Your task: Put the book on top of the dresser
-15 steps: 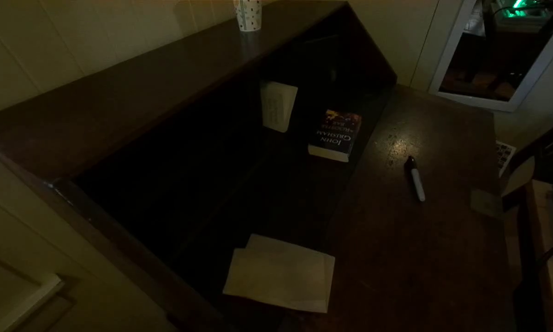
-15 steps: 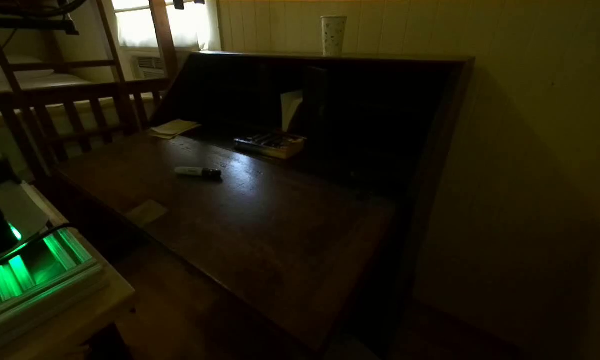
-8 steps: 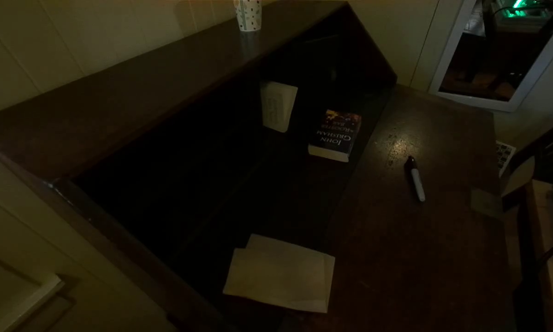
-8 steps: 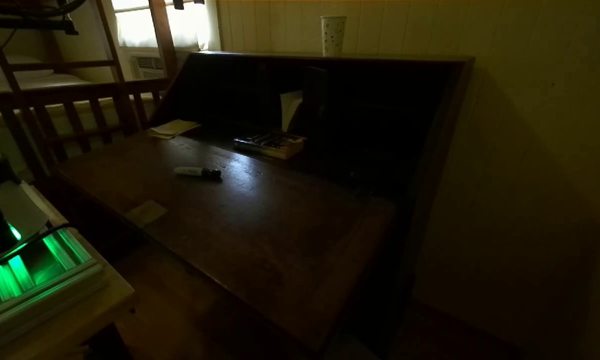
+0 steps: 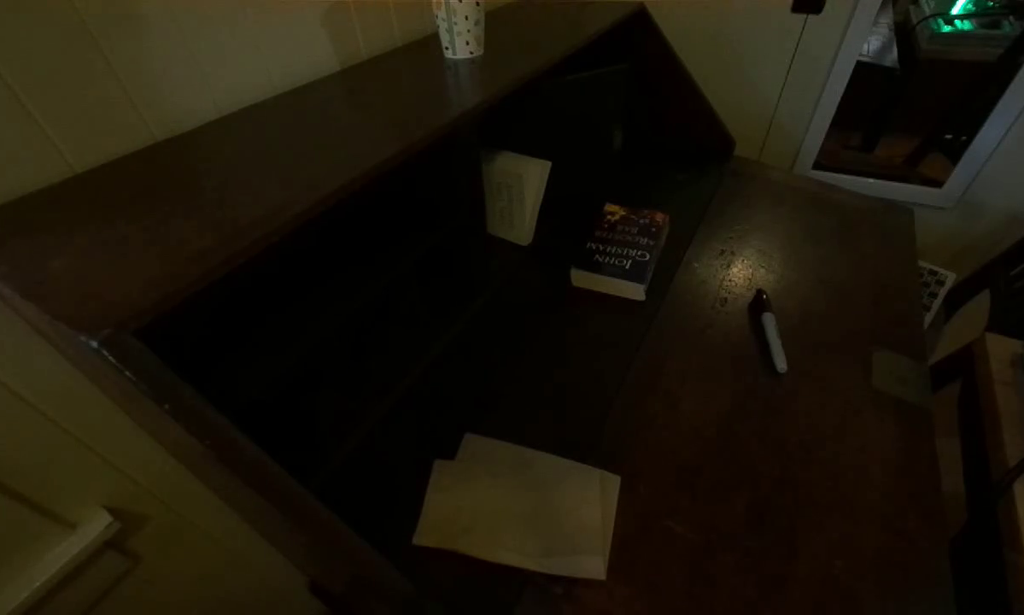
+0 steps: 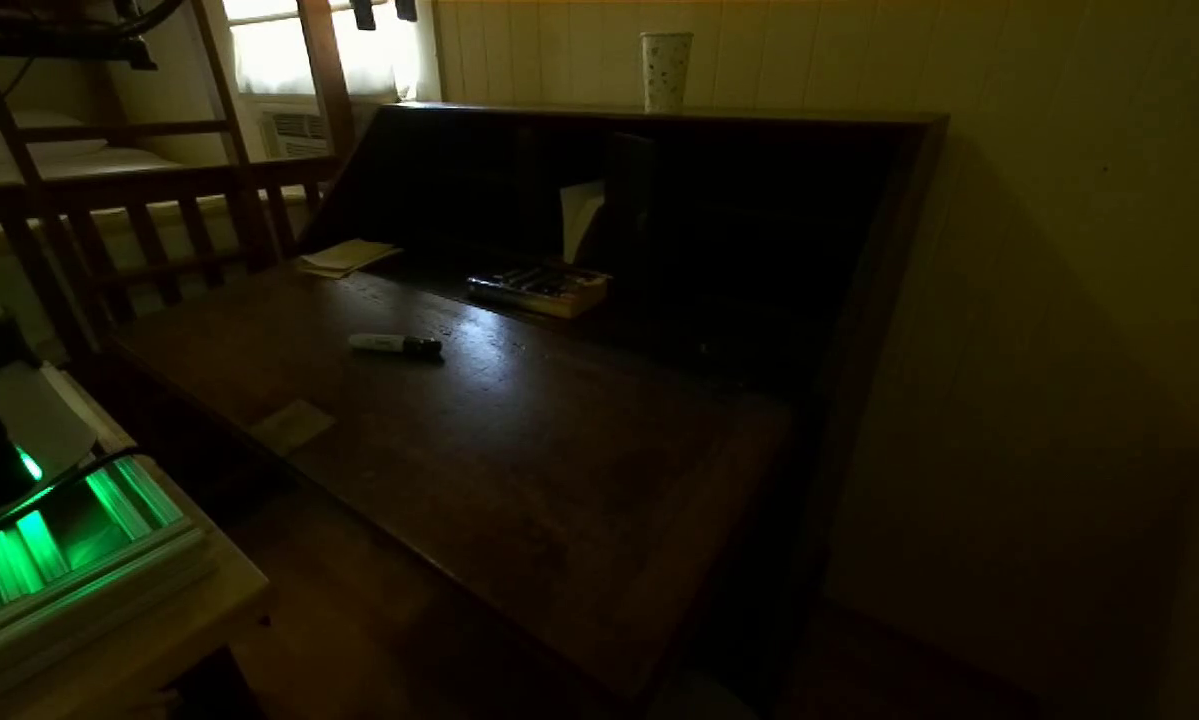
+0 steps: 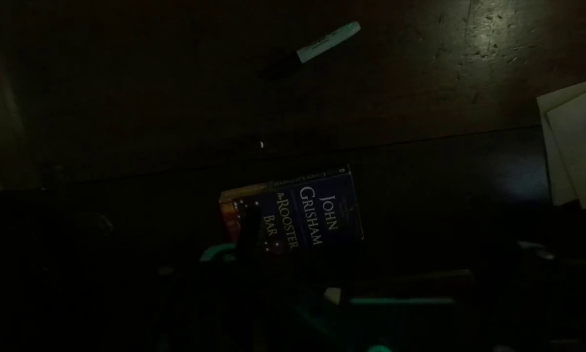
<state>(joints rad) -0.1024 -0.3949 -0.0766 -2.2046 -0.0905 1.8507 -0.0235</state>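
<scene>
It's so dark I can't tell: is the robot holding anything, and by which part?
Nothing: the gripper hangs open in an exterior view, bright window showing between its fingertips. Neither the Rooster Bar book nor the pale book is gripped.

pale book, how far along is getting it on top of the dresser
Done: nothing visible; the pale book stands inside the dark recess of the dresser, below the top where the patterned cup stands. In hand: nothing seen; high in an exterior view, the fingers are apart, with the window behind the gap. Left: grasping the book, lifting it out and setting it on top.
</scene>
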